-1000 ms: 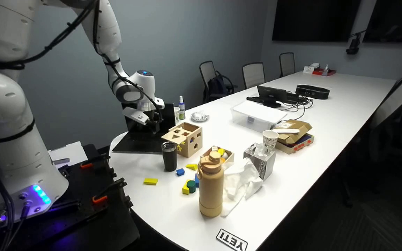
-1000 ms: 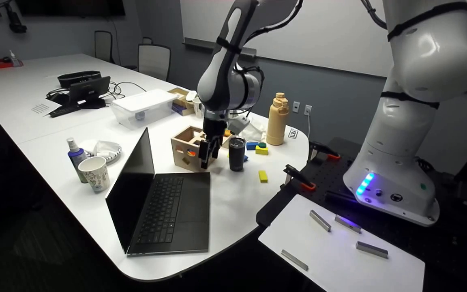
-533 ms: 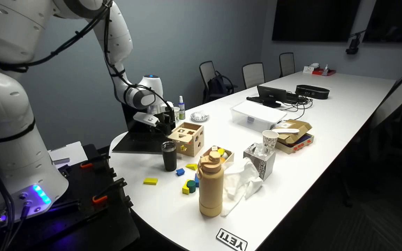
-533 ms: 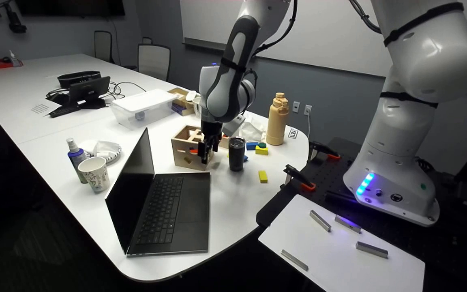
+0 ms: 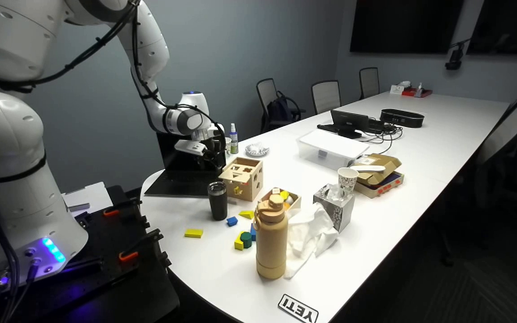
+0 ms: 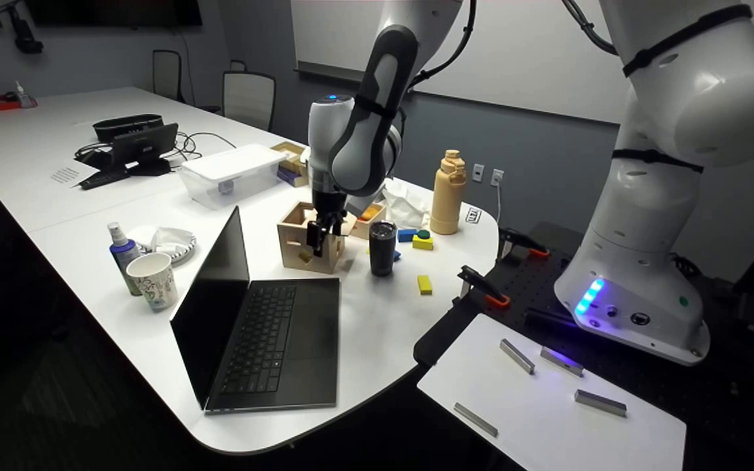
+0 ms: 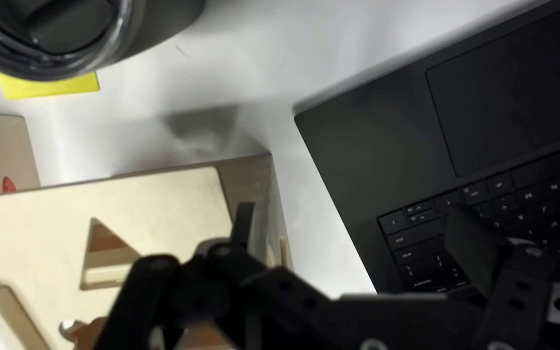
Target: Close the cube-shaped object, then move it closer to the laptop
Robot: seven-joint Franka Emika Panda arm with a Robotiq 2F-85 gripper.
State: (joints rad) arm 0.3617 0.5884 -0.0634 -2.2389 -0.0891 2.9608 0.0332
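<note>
Your wooden cube (image 5: 242, 180) stands upright mid-frame in exterior view, one pierced side pointing right; sides look near equal, so long axis can't be told. Top panel (image 7: 158, 218) in wrist view stops short of right wall. Your tool (image 7: 353, 233) spread wide: one finger (image 7: 243, 223) over that gap, other over laptop (image 7: 421, 146). Black tumbler (image 7: 66, 29) upper left, on table (image 7: 221, 68).

The arm (image 5: 151, 49) stands on its base (image 6: 639, 294), arches out of frame overhead and slopes down to the wrist (image 6: 359, 157), with a small blue light (image 6: 332, 97) on top. Below it hangs the gripper (image 7: 351, 216), its fingers (image 7: 472, 248) spread well apart in the wrist view; their exact tilt is hard to judge in both exterior views.
</note>
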